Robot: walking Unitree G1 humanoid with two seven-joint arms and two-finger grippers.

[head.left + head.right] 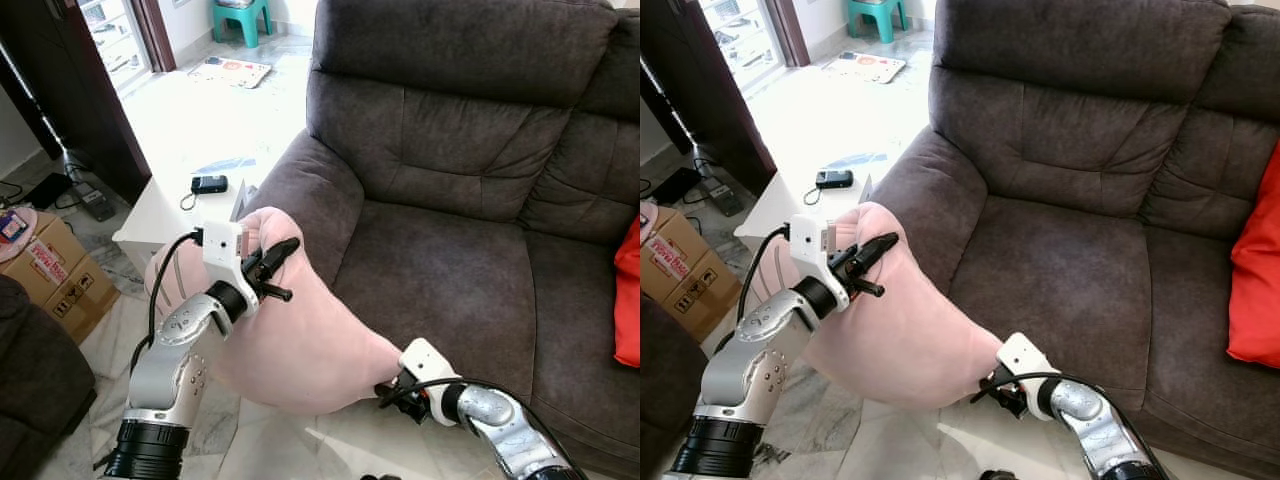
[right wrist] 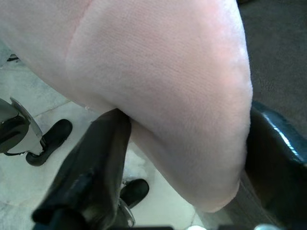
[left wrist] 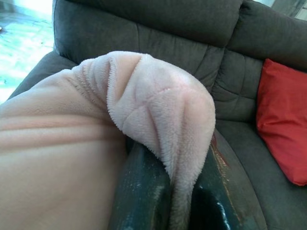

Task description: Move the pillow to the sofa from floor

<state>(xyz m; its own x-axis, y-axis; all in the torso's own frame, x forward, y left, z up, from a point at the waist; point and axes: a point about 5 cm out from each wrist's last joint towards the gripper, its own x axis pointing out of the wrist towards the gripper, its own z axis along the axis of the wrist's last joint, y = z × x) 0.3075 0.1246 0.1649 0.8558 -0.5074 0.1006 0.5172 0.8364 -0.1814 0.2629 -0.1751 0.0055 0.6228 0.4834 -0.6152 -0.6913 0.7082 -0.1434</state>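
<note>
A soft pink pillow hangs in the air in front of the dark grey sofa, just by its left armrest and level with the seat's front edge. My left gripper is shut on the pillow's upper left corner; in the left wrist view the black fingers pinch a fold of the plush pillow. My right gripper is shut on the pillow's lower right corner, close to the seat front. In the right wrist view that pillow corner sits between the two fingers.
A red cushion lies at the sofa's right end. To the left stand a white low table with a black device on it, and a cardboard box on the tiled floor. A teal stool stands far back.
</note>
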